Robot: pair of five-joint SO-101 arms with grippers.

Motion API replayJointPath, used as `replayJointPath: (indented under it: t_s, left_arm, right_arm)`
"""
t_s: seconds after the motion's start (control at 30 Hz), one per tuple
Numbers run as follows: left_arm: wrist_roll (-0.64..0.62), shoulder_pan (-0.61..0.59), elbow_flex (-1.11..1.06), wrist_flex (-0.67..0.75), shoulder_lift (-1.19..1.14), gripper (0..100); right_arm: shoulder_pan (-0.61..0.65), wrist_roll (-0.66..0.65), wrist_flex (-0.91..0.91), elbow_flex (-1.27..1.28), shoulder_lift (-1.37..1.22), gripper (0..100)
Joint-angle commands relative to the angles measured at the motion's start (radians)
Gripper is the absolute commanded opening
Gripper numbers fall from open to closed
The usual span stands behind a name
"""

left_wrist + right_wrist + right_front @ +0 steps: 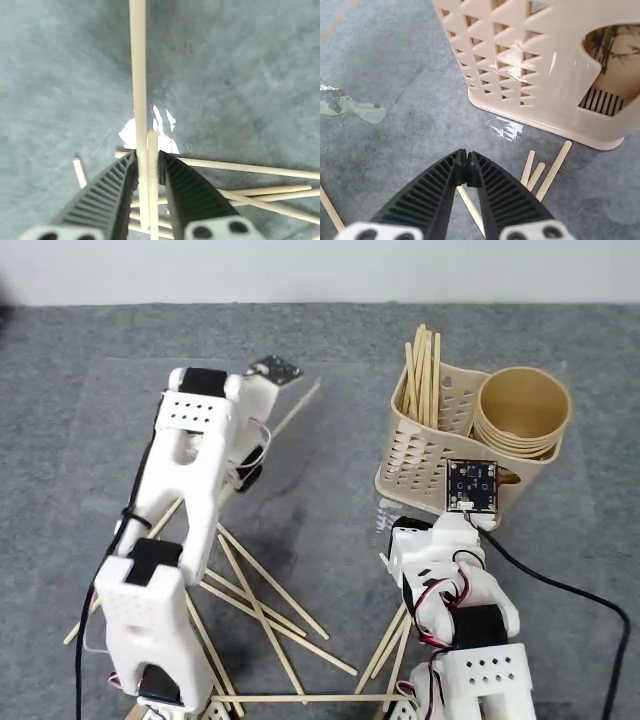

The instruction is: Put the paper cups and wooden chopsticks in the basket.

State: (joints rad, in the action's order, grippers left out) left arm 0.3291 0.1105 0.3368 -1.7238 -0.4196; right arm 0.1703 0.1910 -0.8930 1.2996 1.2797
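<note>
A beige slotted basket (420, 455) stands at the back right. It holds a stack of paper cups (522, 410) and several upright wooden chopsticks (422, 370). My left gripper (146, 159) hangs low over the mat, shut on two chopsticks (138, 75) that run out ahead between its fingers. In the high view the long one (298, 405) sticks out past the left arm (190, 470). My right gripper (466, 161) is shut with nothing in it, above the mat in front of the basket wall (545, 65). Three chopstick ends (540, 172) lie beside it.
Several loose chopsticks (265, 605) lie crossed on the grey mat between the two arm bases, and more (260, 170) show under the left gripper. The right arm (450, 560) stands close against the basket's front. A greenish patch (355, 107) marks the mat.
</note>
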Motion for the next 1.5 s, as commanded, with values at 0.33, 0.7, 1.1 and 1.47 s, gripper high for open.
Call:
replayJointPath:
  t_s: [0.33, 0.7, 1.1, 1.47]
  left_arm:
    - [-0.123, 0.023, 0.398, -0.025, 0.284, 1]
    - [-0.345, 0.186, 0.691, 0.230, 0.285, 1]
    - [-0.516, 0.319, 0.691, 0.749, 0.284, 1]
    - [-0.526, 0.443, 0.446, 0.959, 0.282, 1]
  right_arm:
    - [-0.002, -0.020, 0.008, -0.006, 0.025, 0.8]
    - [0.058, -0.098, -0.001, 0.052, 0.025, 0.8]
    - [0.071, -0.098, -0.001, 0.054, 0.025, 0.8]
    - [0.073, -0.140, -0.002, 0.055, 0.018, 0.8]
